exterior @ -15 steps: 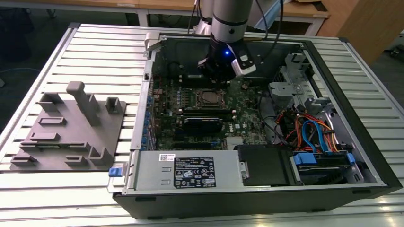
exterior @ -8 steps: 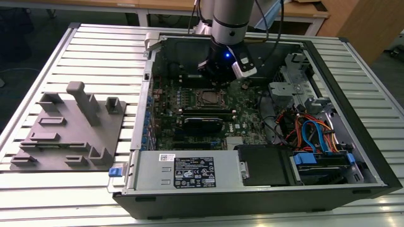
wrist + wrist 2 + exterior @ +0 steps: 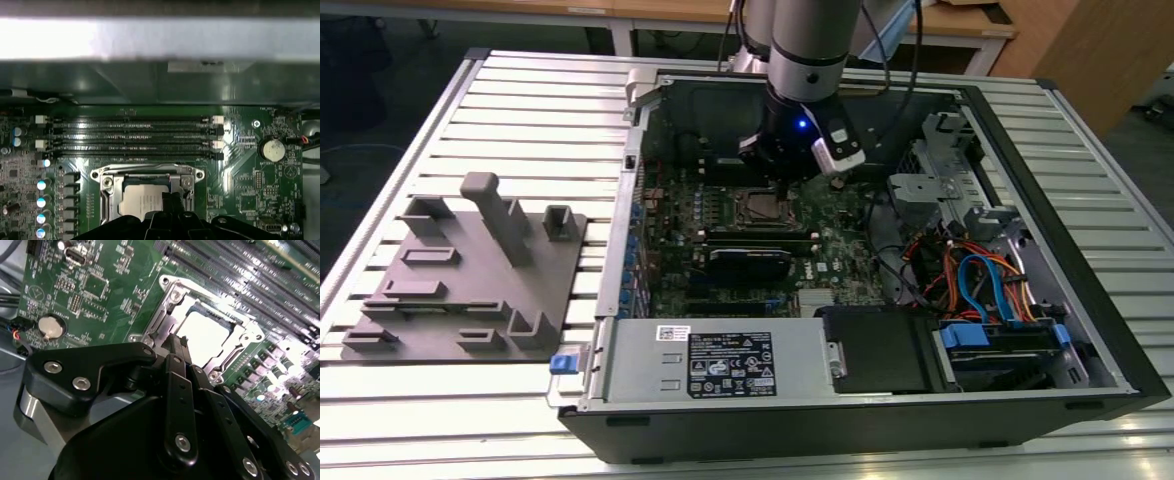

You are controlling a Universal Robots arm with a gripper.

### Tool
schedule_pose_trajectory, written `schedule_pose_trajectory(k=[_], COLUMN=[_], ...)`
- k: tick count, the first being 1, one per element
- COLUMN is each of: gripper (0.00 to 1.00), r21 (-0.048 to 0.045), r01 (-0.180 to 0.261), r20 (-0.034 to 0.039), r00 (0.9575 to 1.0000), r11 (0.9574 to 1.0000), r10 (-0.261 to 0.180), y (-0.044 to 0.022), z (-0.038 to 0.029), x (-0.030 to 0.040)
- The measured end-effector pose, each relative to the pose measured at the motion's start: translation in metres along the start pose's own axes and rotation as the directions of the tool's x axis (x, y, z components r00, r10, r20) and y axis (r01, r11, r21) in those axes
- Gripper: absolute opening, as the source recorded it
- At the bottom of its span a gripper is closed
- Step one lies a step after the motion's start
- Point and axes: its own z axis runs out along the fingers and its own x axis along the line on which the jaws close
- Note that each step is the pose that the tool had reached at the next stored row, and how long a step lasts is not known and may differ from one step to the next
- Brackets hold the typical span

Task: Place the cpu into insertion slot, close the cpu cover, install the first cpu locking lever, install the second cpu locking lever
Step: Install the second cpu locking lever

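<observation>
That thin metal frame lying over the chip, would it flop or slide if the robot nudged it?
The cpu cover looks like stiff sheet metal, so bending seems unlikely. It sits around the cpu on the socket, so it would probably pivot rather than slide. Its thin edges may slip off the gripper.

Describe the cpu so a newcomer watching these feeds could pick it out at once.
Start at the open computer case, then the green motherboard inside it. Below the four long dark memory slots sits a silver socket frame; the cpu is the pale, flat square within it, just beyond the gripper, unlike the small round coin battery nearby.
</observation>
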Motion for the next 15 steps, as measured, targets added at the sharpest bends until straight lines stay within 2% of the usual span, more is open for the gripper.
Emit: schedule_pose_trajectory(k=[6,9,15], gripper=[0.1,0.1,0.1], r21=[0.0,0.001,0.0012], r01=[0.0,0.0,0.0], r20=[0.0,0.0,0.0001], r00=[1.0,1.0,1.0], r11=[1.0,1.0,1.0], r10=[0.0,0.0,0.0], y=[-0.0071,-0.0074,-0.0072], z=[-0.0002,-0.0005,-0.0083], x=[-0.0001,-0.0001,-0.0002])
